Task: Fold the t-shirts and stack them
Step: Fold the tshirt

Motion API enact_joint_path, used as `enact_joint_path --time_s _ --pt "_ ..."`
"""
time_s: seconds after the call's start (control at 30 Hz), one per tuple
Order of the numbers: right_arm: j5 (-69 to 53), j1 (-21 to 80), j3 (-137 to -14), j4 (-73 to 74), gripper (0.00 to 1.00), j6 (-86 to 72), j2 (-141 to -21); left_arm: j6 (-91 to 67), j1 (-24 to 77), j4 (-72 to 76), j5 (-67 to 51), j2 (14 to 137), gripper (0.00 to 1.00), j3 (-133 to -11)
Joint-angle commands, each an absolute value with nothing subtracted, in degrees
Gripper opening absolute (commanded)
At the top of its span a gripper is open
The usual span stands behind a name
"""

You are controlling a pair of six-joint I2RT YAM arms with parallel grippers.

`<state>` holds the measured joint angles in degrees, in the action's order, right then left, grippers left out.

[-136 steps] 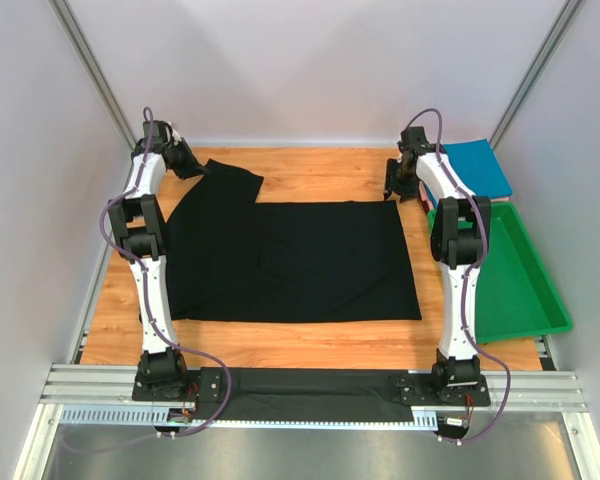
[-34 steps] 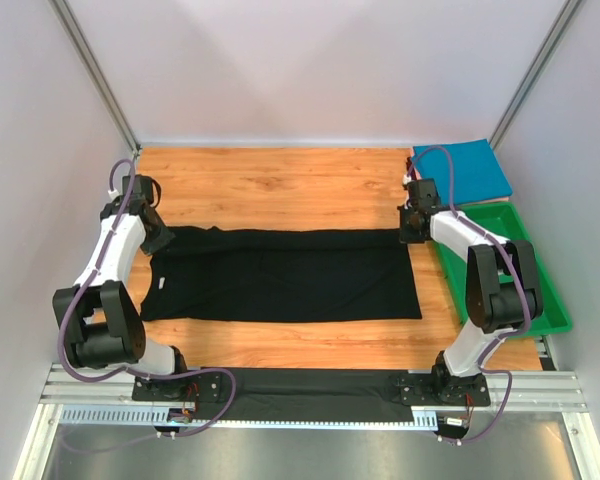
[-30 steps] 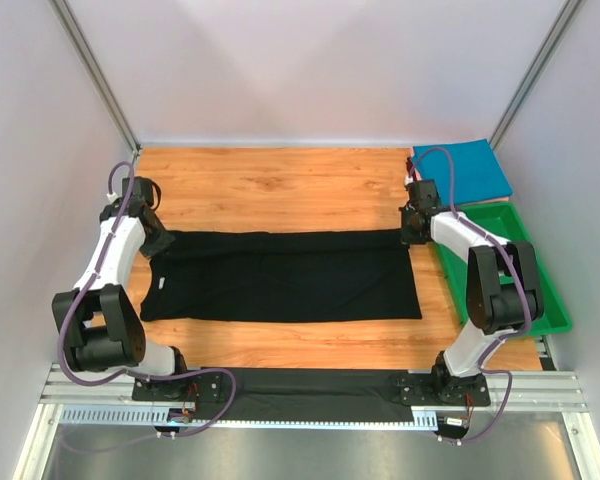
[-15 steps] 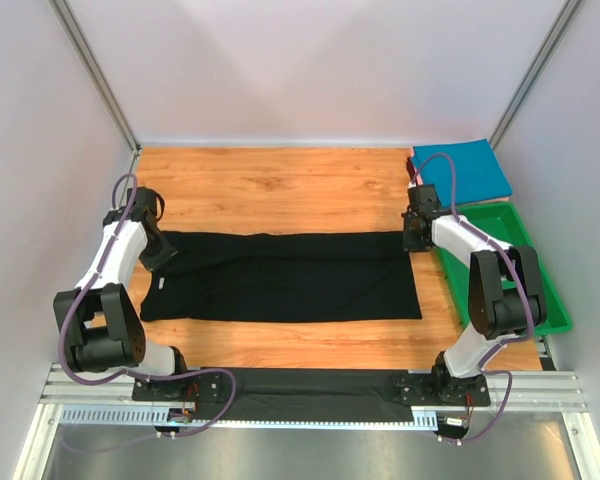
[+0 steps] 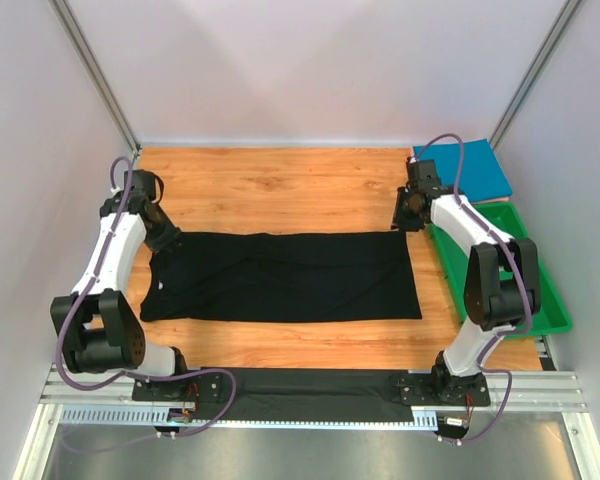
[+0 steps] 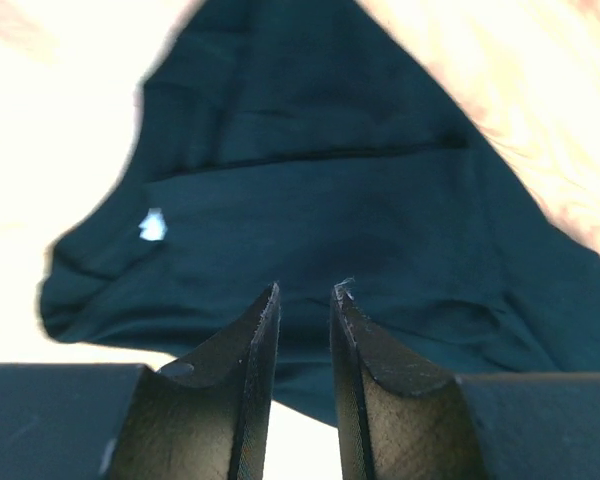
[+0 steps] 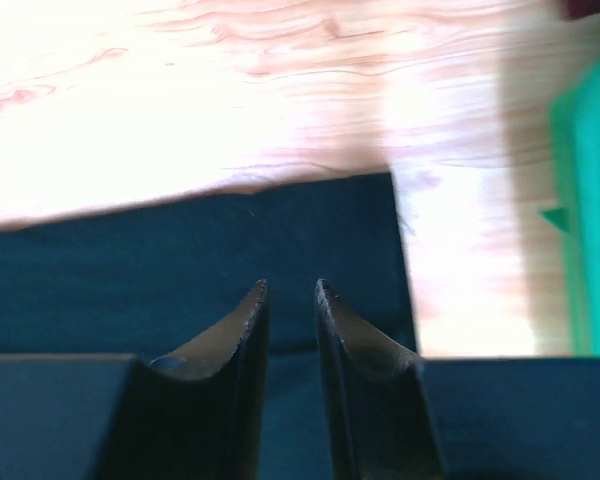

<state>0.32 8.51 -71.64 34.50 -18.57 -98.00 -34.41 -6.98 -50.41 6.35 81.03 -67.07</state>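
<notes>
The black t-shirt [image 5: 280, 275] lies flat on the wooden table, folded into a long band. My left gripper [image 5: 166, 239] hovers over its far left corner, jaws a little apart and empty. In the left wrist view the shirt [image 6: 330, 200] shows a small white mark [image 6: 152, 226] beyond the gripper [image 6: 305, 292]. My right gripper [image 5: 404, 216] is just past the far right corner, jaws slightly apart and empty. The right wrist view shows the gripper [image 7: 291, 285] above the shirt's corner [image 7: 180, 270]. A folded teal-blue t-shirt [image 5: 465, 168] lies at the back right. No reddish shirt is clearly seen.
A green plastic tray [image 5: 525, 290] stands along the table's right edge, beside the right arm; its rim also shows in the right wrist view [image 7: 592, 200]. A dark red sliver [image 7: 592, 8] sits in that view's top corner. Bare wood [image 5: 280, 185] lies behind the shirt.
Both grippers pulled the shirt's far half toward the near side, folding it into a band. Both have since let go and drawn slightly back from the folded edge.
</notes>
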Motion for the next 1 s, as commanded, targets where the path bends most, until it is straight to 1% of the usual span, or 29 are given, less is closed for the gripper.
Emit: enact_joint_path --time_s 0.0,0.1,0.17,0.27,0.3,0.33,0.4,0.47,0.53,0.73,0.97 --pt "-2.5 8.9 -73.7 36.4 0.25 -22.8 -102.7 -35.0 -6.2 -47.1 0.4 83.0 0.34 -68.1" --pt "-2.9 8.9 -72.3 36.0 0.24 -23.3 -105.4 -34.7 -6.3 -48.8 0.8 86.4 0.35 -68.5" --pt "-0.9 8.8 -70.9 36.4 0.21 -23.6 -106.6 -33.4 -6.7 -48.1 0.4 87.6 0.37 -68.6" --pt "-0.1 8.6 -70.1 37.1 0.2 -23.4 -107.2 -31.6 -8.2 -43.9 -7.0 89.7 0.42 -69.5" --pt "-0.1 8.7 -70.3 37.2 0.2 -23.1 -107.4 -28.6 -8.6 -42.0 -10.0 91.6 0.43 -70.0" --pt "-0.1 8.7 -70.7 37.4 0.2 -22.9 -107.5 -26.7 -8.7 -40.4 -16.5 93.1 0.43 -71.4" --pt "-0.1 8.9 -72.6 38.7 0.21 -22.1 -107.6 -20.9 -8.6 -39.6 -21.5 99.3 0.43 -74.7" --pt "-0.2 8.9 -74.3 40.4 0.21 -21.9 -107.5 -17.4 -8.6 -42.0 -25.0 103.7 0.43 -80.8" --pt "-0.3 8.9 -76.3 41.7 0.23 -22.0 -106.5 -13.5 -8.4 -43.2 -26.9 108.6 0.43 -85.8" --pt "-1.9 8.8 -77.2 42.5 0.27 -23.3 -102.9 -10.2 -6.8 -44.5 -28.3 114.5 0.44 -91.5" --pt "-3.5 8.9 -77.5 42.1 0.29 -24.1 -101.8 -8.5 -5.1 -46.5 -27.0 116.9 0.42 -92.7"
